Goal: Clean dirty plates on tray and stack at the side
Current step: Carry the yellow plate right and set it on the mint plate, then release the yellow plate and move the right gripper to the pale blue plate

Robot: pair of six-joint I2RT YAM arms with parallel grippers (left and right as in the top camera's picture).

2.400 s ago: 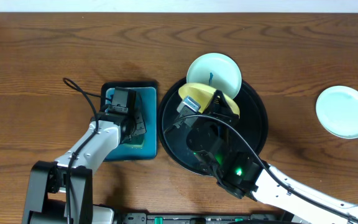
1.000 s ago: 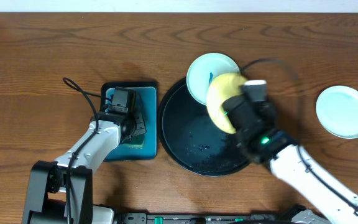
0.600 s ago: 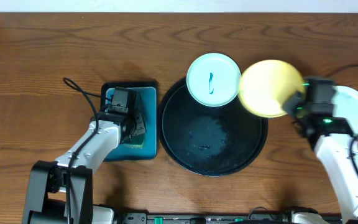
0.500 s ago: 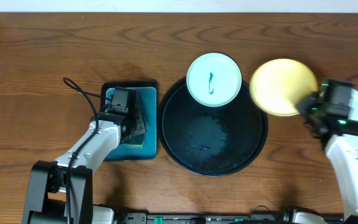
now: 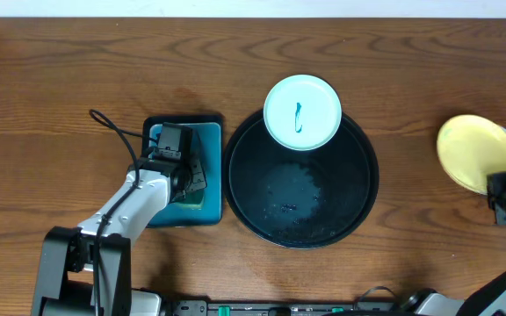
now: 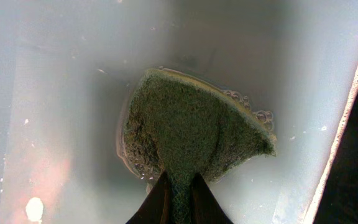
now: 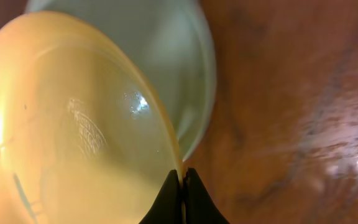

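Observation:
A pale mint plate [image 5: 301, 112] with a blue mark rests on the back rim of the round black tray [image 5: 301, 206]. At the far right, my right gripper [image 5: 495, 182] [image 7: 182, 182] is shut on the rim of the pale yellow plate [image 5: 471, 151] [image 7: 73, 143]. It holds that plate tilted over a second mint plate [image 7: 166, 56], which is mostly hidden in the overhead view. My left gripper [image 5: 188, 180] [image 6: 179, 190] is shut on a green sponge [image 6: 191, 127] inside the teal rectangular tray [image 5: 207, 140].
The teal tray's floor [image 6: 61, 93] is wet, with bubbles at the sponge's edge. The black tray's floor shows wet specks. Bare wooden table [image 5: 77, 79] lies around both trays, and its right edge is close to the plates there.
My right arm has carried the yellow plate off the black tray and rightward, to above the mint plate at the table's right side. The left arm has not moved.

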